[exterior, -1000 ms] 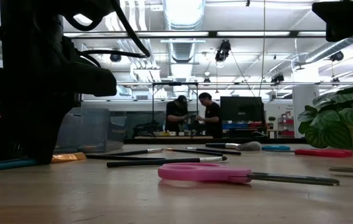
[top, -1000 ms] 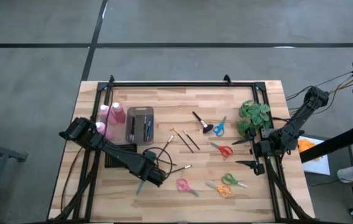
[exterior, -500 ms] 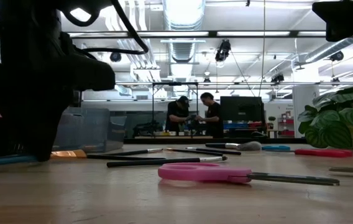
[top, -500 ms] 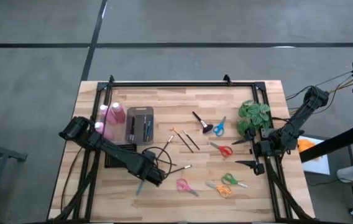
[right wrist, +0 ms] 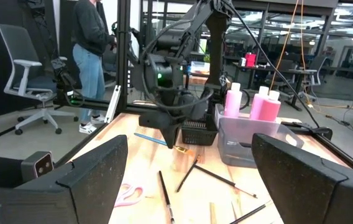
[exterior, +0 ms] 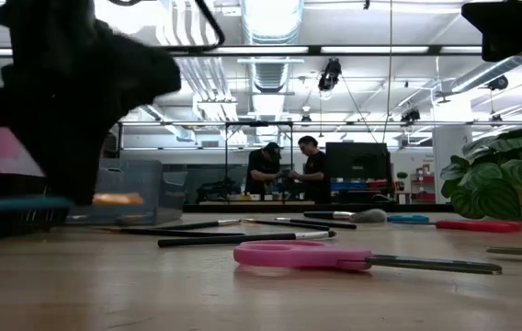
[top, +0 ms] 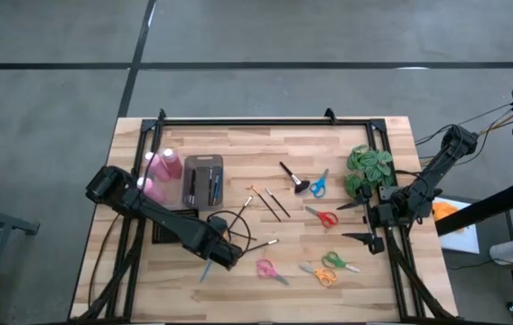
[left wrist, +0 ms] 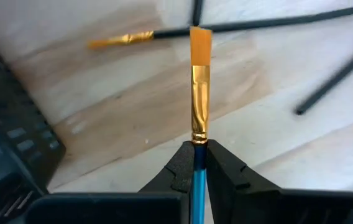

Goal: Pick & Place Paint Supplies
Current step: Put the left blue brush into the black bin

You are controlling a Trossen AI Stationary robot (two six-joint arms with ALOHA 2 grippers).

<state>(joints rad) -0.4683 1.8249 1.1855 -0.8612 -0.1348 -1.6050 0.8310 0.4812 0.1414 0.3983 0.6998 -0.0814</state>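
Blue-handled paintbrush (left wrist: 196,87) with a gold ferrule and orange bristles is clamped between the fingers of the left tool (left wrist: 195,163), the jaws closed tight on the handle just behind the ferrule. In the low view the brush (exterior: 54,200) now hangs clear above the worktop (exterior: 261,285); half a second ago its handle lay along the wood and a second ago likewise, so the left tool (exterior: 68,188) has risen with it. From above, the left tool (top: 223,255) sits near the front of the worktop (top: 383,271), barely shifted compared with the earlier frames, the brush (top: 208,269) pointing out towards the front edge.

Just beyond the raised brush lie several thin loose brushes (top: 270,203) on the wood, and a stubby black brush (top: 291,177) farther back. The bin holds a few brushes already; three pink bottles (top: 160,171) stand beside it. Pink scissors (exterior: 353,257) lie flat in front, unmoved, with red scissors (top: 323,217), blue scissors (top: 318,184) and a green pair and an orange pair (top: 329,267) spread to the right.

The right tool (top: 358,221) waits at the right edge beside the leafy plant (top: 368,169), fingers spread wide and holding nothing, position unchanged. Two people (exterior: 288,171) stand in the room behind.
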